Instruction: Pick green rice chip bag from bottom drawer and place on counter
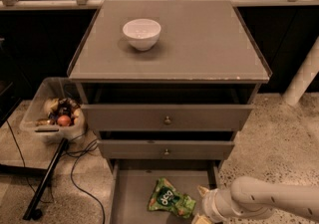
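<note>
The green rice chip bag (170,200) lies flat on the floor of the open bottom drawer (130,194), a bright green pouch with a dark round logo. My gripper (201,207) is at the bag's right end, low over the drawer's right side, on a pale arm that comes in from the lower right. Its pale fingertips (203,191) sit just beside the bag's right corner. The counter (199,44) is the flat grey-brown cabinet top above.
A white bowl (142,33) stands on the counter's left half. Two upper drawers with round knobs (167,119) are slightly out. A clear bin of objects (54,115) sits on the floor at left, with cables and a black stand leg (47,180) near it.
</note>
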